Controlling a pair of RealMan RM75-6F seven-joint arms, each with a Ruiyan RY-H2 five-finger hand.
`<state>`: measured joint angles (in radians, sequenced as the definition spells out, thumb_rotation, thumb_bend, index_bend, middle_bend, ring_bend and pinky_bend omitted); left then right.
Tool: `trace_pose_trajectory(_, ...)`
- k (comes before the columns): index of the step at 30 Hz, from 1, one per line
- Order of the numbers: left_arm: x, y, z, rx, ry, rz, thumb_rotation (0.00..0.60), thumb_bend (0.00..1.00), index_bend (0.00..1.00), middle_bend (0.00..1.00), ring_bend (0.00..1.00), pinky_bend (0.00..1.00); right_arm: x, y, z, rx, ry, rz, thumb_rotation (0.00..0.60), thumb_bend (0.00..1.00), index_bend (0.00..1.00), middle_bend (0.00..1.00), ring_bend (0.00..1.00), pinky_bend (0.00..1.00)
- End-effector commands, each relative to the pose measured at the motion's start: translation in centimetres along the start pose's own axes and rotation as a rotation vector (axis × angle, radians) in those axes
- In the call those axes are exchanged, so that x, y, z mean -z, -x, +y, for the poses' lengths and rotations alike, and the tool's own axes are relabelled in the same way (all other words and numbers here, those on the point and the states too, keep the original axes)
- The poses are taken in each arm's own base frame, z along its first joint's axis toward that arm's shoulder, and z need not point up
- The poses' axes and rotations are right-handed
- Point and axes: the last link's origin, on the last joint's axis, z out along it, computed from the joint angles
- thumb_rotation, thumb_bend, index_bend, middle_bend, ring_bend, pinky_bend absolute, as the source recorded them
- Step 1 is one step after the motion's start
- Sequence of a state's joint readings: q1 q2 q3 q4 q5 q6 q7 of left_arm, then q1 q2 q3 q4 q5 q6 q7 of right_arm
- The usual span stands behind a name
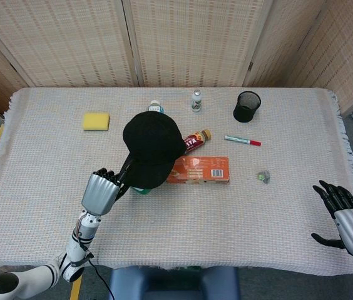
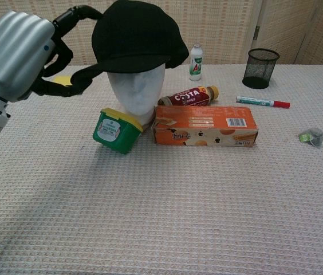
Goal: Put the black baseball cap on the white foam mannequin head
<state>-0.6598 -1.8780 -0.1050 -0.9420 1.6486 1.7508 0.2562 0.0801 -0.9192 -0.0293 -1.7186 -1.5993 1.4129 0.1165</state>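
Observation:
The black baseball cap [image 2: 136,37] sits on top of the white foam mannequin head [image 2: 138,94], covering its crown down to the brow. From above, the cap [image 1: 153,147] hides the head completely. My left hand [image 2: 27,63] is beside the cap on its left and pinches the cap's rear edge between its fingers and thumb. The head view shows this left hand [image 1: 101,192] just below and left of the cap. My right hand [image 1: 345,219] hovers open at the table's near right corner, far from the cap.
A green tub [image 2: 115,130] and an orange box [image 2: 204,125] lie against the head's base, with a Costa bottle [image 2: 187,96] behind. Further back are a small white bottle [image 2: 195,62], a black mesh cup [image 2: 260,67], a red marker [image 2: 263,102] and a yellow sponge [image 1: 96,120].

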Motion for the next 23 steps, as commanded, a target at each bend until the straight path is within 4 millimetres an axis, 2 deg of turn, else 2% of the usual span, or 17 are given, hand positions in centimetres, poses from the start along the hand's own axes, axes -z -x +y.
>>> trace_pose_trajectory(1,3.2,-2.2,-2.4,0.003,-0.079,-0.132,0.600,0.09,0.01,0.96,0.88,0.92,0.0,0.0,0.0,0.000,0.003,0.001,0.600,0.05,0.00,0.00,0.00,0.00)
trace_pose_trajectory(5,6.0,-4.7,-4.6,0.022,-0.166,-0.272,0.600,0.06,0.00,0.87,0.80,0.88,0.0,0.3,-0.2,0.007,0.000,-0.008,0.600,0.05,0.00,0.00,0.00,0.00)
trace_pose_trajectory(7,7.8,-6.2,-5.9,0.032,-0.228,-0.348,0.600,0.05,0.00,0.78,0.69,0.80,0.1,0.4,-0.4,0.012,-0.004,-0.010,0.600,0.05,0.00,0.00,0.00,0.00)
trace_pose_trajectory(8,8.6,-6.8,-6.5,0.035,-0.258,-0.382,0.600,0.05,0.00,0.72,0.62,0.74,0.1,0.5,-0.4,0.015,-0.003,-0.009,0.600,0.05,0.00,0.00,0.00,0.00)
trace_pose_trajectory(10,10.7,-8.3,-8.0,0.041,-0.332,-0.469,0.600,0.05,0.00,0.51,0.40,0.52,0.1,0.6,-0.4,0.022,0.005,-0.005,0.600,0.05,0.00,0.00,0.00,0.00)
trace_pose_trajectory(13,13.3,-10.3,-9.9,0.076,-0.438,-0.605,0.600,0.05,0.03,0.26,0.17,0.31,0.0,0.8,-0.4,0.031,0.023,0.001,0.600,0.05,0.00,0.00,0.00,0.00)
trace_pose_trajectory(14,14.1,-10.8,-10.5,0.089,-0.469,-0.637,0.600,0.05,0.06,0.21,0.13,0.27,-0.1,0.8,-0.4,0.034,0.024,0.006,0.600,0.05,0.00,0.00,0.00,0.00)
trace_pose_trajectory(19,16.9,-12.7,-12.7,0.078,-0.583,-0.662,0.600,0.05,0.11,0.15,0.06,0.21,-0.3,0.8,-0.7,0.038,0.011,0.067,0.600,0.05,0.00,0.00,0.00,0.00)
trace_pose_trajectory(23,16.8,-13.1,-12.8,0.046,-0.555,-0.648,0.600,0.05,0.12,0.12,0.04,0.19,-0.3,1.1,-0.8,0.048,0.006,0.096,0.600,0.05,0.00,0.00,0.00,0.00)
